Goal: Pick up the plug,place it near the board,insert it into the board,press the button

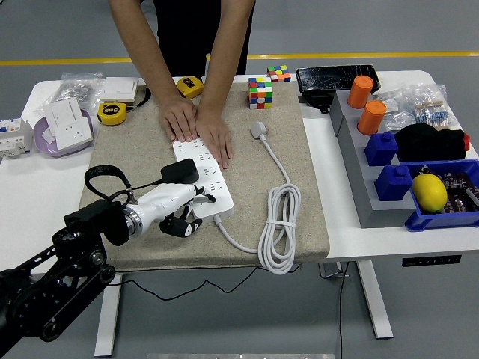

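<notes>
Left robot hand (182, 206) sits at the lower left of centre, fingers curled at the near end of the white board (203, 170); a person's two hands (197, 127) press flat on the board's far end, atop the tan mat (299, 161)

Smooth glossy white plastic on the power strip (203, 176), and the same sheen on the coiled white cable (281, 224) at four o'clock. Underneath, a rough, matt beige cloth mat (299, 157); the left hand (179, 202) shows smooth white plastic shells with black joints.
</notes>
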